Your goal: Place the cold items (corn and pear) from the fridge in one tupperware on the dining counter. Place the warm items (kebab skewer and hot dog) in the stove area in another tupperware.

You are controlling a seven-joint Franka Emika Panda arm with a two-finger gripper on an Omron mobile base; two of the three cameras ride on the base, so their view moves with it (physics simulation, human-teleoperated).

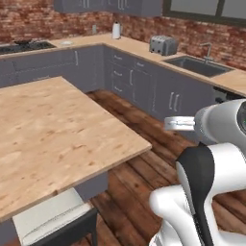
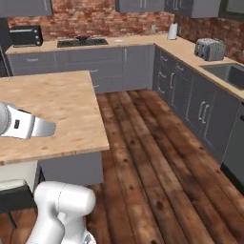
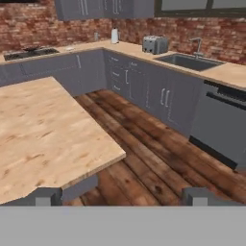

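Hand [image 3: 123, 198]: spread open, empty, beside the dining bench [image 3: 43, 134] corner; best driven fridgeward with arm tucked.

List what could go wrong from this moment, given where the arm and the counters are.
1. The arm sits close beside the dining counter; driving or swinging could clip its corner edge.
2. The stool tucked under that counter stands near the base and could be bumped.
3. The tool is open and holds nothing, and no tupperware or food is visible here, so the base may still need to travel through the narrow aisle along the grey cabinets.
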